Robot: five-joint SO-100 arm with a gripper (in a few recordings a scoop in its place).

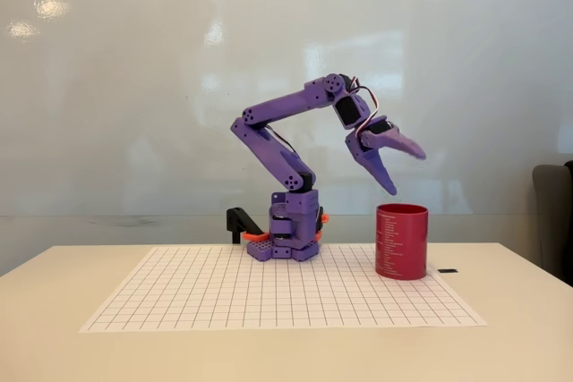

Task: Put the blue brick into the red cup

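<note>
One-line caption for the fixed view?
Purple arm holds its open gripper above the red cup standing on a gridded mat.

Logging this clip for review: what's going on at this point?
A purple arm holds its gripper in the air just above the red cup, fingers spread open and nothing visible between them. The cup stands upright at the right edge of the grid mat. From this side angle the inside of the cup is hidden, so I cannot tell whether anything is in it.
</note>
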